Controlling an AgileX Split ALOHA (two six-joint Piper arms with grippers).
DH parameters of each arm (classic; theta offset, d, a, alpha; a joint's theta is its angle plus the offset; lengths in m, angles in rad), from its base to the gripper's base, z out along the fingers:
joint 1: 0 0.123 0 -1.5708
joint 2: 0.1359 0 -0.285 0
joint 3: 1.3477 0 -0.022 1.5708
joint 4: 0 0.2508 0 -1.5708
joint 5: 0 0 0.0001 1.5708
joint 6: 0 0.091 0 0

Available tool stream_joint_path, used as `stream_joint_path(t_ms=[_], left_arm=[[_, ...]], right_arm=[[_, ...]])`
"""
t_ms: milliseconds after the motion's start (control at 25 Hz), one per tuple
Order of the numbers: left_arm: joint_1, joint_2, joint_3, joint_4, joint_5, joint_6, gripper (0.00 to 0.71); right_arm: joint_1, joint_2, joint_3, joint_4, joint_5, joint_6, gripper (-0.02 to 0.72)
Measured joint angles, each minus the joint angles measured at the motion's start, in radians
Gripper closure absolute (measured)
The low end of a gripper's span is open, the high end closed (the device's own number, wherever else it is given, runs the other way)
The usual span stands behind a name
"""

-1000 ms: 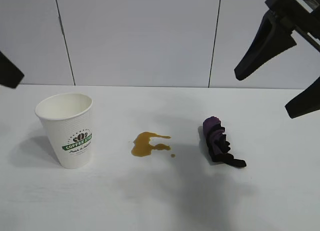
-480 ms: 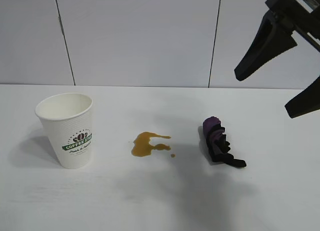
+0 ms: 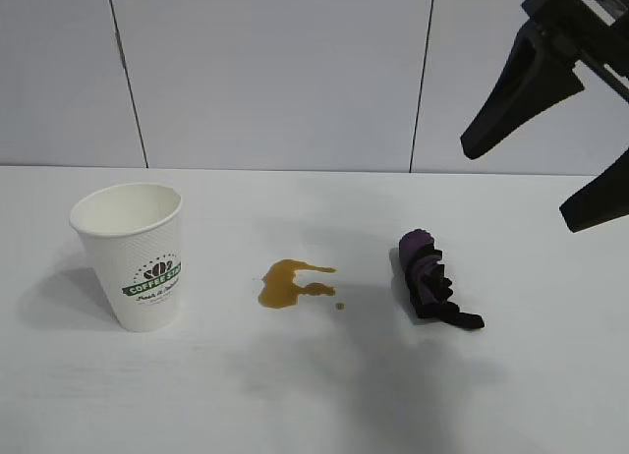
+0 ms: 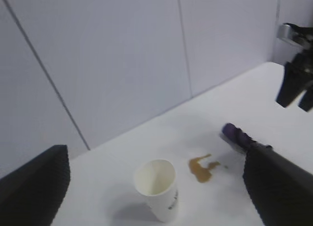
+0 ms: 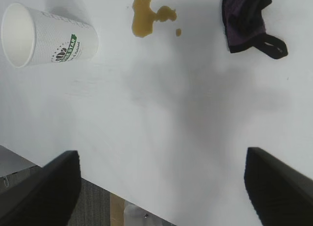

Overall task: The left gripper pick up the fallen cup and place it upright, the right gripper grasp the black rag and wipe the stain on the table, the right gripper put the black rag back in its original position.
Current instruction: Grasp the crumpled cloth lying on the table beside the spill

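Black rag (image 3: pixel 433 280) well below the right gripper's (image 3: pixel 550 169) spread fingers (image 3: pixel 519 92).

One cup (image 3: pixel 131 255) (upright), one stain (image 3: pixel 291 282), one black rag (image 3: pixel 431 283)

A dimpled white paper cup (image 3: pixel 133 257), a ruffled black and purple cloth rag (image 3: pixel 430 282), a glossy amber stain (image 3: pixel 288 282), a matt white table (image 3: pixel 295 395).

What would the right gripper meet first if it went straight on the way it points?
Probably bare table. The open right gripper aims down at the white surface short of the rag and stain; depth is hard to judge.
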Motion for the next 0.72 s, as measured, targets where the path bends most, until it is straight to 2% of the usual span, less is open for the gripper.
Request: stream_joint_path(t_ms=[160,400,520,720], left_arm=[[0.000,-0.098,0.000,0.190,0.021,-0.211,0.016],[0.000,-0.133,0.000,0.367,0.221,-0.499,0.016],[0.000,-0.133,0.000,0.449,0.312,-0.583,0.016],[0.001,-0.133,0.068,0.501,0.325,-0.639,0.016]], right_arm=[[0.000,0.000,0.000,0.000,0.000,0.000,0.075],[0.000,0.000,0.000,0.000,0.002,0.000,0.075],[0.000,0.000,0.000,0.000,0.002,0.000,0.075],[0.000,0.000,0.000,0.000,0.002,0.000,0.075]])
